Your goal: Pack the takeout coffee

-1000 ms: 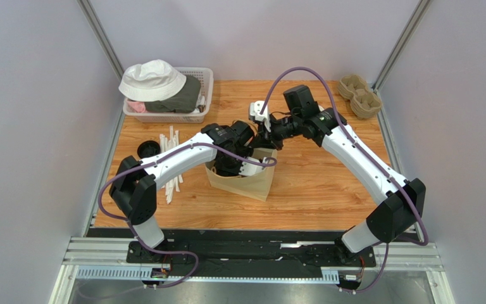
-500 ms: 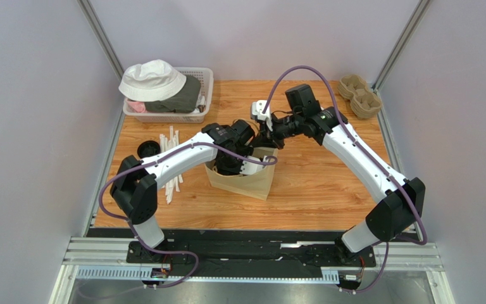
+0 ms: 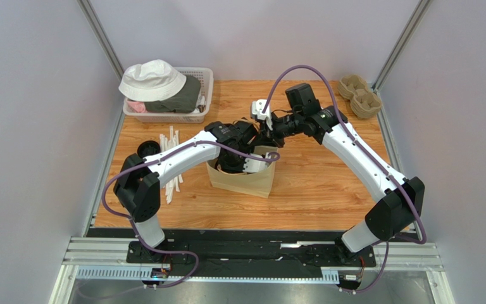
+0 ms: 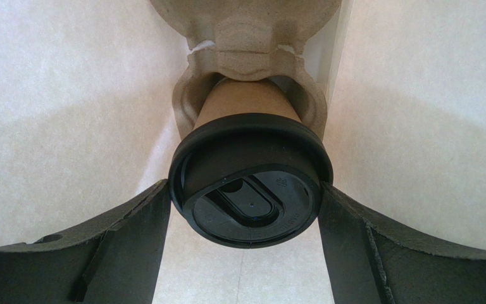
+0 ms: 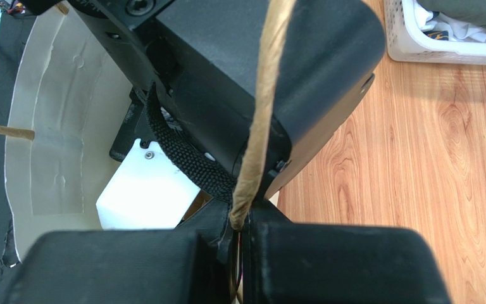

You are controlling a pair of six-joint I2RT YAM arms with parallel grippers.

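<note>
Your wooden table (image 3: 328,190) fills the cell floor, with both arms bent inward over its middle; the left arm (image 3: 182,155) reaches down into the mouth of the brown paper bag (image 3: 245,180), which stands upright near the table's centre, and the right arm (image 3: 359,158) comes in from the right to the bag's back edge; at the far left corner you have a white basket (image 3: 206,79) of clothes with a white hat (image 3: 152,79) on top, and at the far right corner a stack of pulp trays (image 3: 359,95); a scatter of white straws (image 3: 171,164) lies left of the bag, with a loose black disc (image 3: 147,149) just beside them; inside the bag, the left wrist view shows you the takeout coffee (image 4: 250,120), its tan body seated in a socket of a moulded pulp tray (image 4: 245,38) between the bag's pale inner walls, its black lid facing the camera; your left gripper (image 4: 244,190) stands wide with one finger on each side of that lid, both meeting its rim, so it grips the cup by the lid; your right gripper (image 5: 239,228) is pressed together, pinching the bag's twisted paper handle (image 5: 261,114), which runs taut up from between its fingers across the left arm's black wrist.
</note>
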